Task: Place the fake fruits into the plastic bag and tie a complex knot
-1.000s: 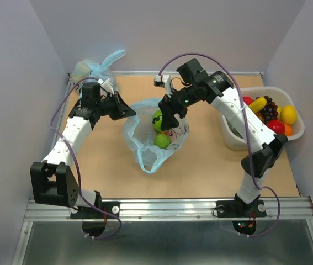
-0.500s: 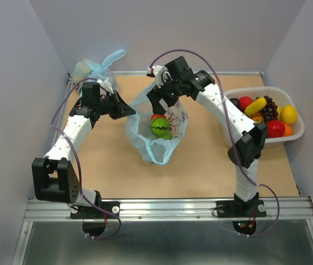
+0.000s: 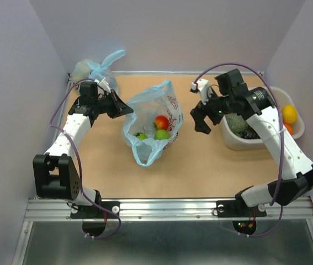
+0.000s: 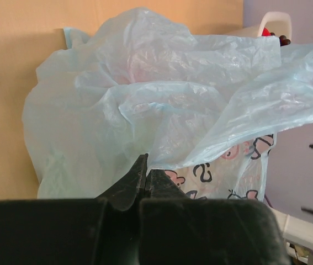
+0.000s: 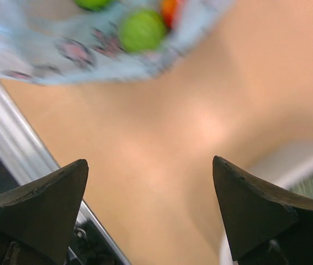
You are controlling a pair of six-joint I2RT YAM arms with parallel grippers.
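Plastic bag (image 3: 170, 105): seen from overhead standing open in the middle of the table (image 3: 200, 171), between the two arms.
Bag contents: a red-yellow apple (image 3: 160, 121), a larger green fruit (image 3: 162, 134) and a smaller green one (image 3: 141, 136) are seen through the open mouth, in the overhead view.
Left jaws: pressed together on the bag's left rim. The pinched fold of blue film is shown close up only by the left wrist view.
Printed panel (image 4: 222, 165): pink-and-dark figures are made out clearly from the left wrist.
Right jaws: spread wide with nothing between them, held over bare table between bag and basket.
Right wrist view: blurred, with the bag's printed side and a green fruit caught along the top edge.
Basket (image 3: 231, 142): white, at the table's right edge. A yellow fruit (image 3: 289, 114) and an orange fruit (image 3: 288, 130) are seen in it, and much of the rest is hidden by the right arm.
Smaller bag (image 3: 93, 69): seen at the back left corner, from overhead only.
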